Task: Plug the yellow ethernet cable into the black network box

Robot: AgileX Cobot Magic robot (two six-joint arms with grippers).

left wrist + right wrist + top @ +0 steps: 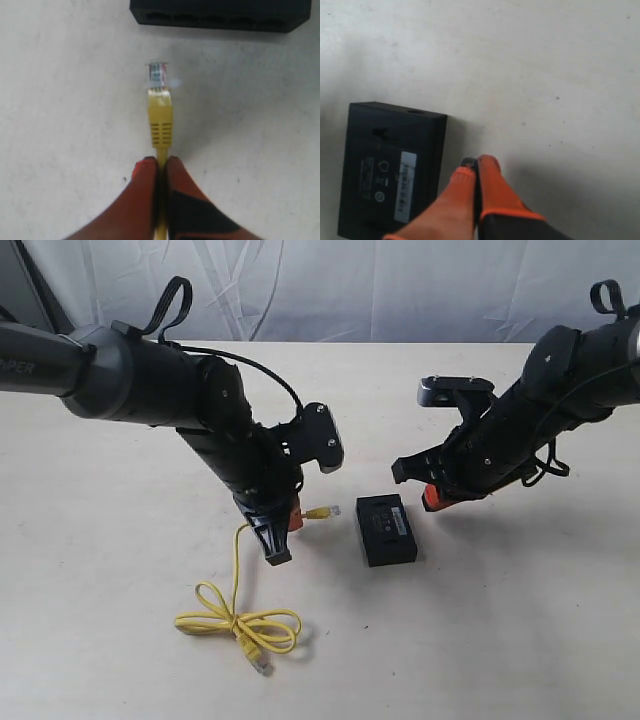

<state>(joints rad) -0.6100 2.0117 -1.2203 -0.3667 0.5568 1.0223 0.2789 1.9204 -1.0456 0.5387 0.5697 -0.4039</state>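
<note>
Thin bright-yellow ethernet cable [240,615]: your left gripper [159,165] has jaws clamped on cord just behind clear plug [157,75]; plug points at port side of small flat black plastic network box [386,528], near, not touching. Rest of cable loops on pale table [520,620]. Your right gripper [476,167]: jaws together, nothing between, just beside box.
</note>
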